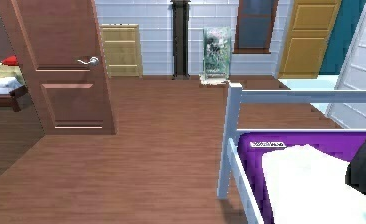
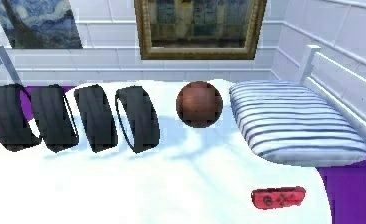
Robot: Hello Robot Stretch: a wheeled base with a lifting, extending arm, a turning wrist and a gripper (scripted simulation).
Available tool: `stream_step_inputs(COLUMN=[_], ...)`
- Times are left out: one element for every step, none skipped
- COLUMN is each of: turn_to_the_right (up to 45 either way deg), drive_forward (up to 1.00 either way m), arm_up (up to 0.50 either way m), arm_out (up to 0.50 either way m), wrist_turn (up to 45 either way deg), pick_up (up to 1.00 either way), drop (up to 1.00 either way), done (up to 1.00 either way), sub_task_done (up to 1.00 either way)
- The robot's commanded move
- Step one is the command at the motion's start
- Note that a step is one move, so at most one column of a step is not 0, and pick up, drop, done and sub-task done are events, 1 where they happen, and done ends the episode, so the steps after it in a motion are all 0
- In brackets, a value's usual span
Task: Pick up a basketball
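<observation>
A brown-orange basketball rests on a white bed cover in the arm side view, a little right of the middle. It lies between the last of several dark tyre-like rings and a striped pillow. In the forward view the same bed shows at the lower right with a white frame, a purple sheet and white cover.
A small red controller lies on the bed near the front. A framed picture and a blue painting hang on the wall behind. Ahead, a brown door stands ajar on wooden floor, with yellow doors beyond.
</observation>
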Motion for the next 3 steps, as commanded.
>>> stream_step_inputs(turn_to_the_right=[0.0,0.0,0.0], drive_forward=[0.00,0.00,0.00], arm_up=[0.50,0.38,0.00], arm_out=[0.00,0.00,0.48], wrist_turn=[0.0,0.0,0.0], pick_up=[0.00,0.00,0.00], drop=[0.00,0.00,0.00], done=[0.00,0.00,0.00], sub_task_done=[0.00,0.00,0.00])
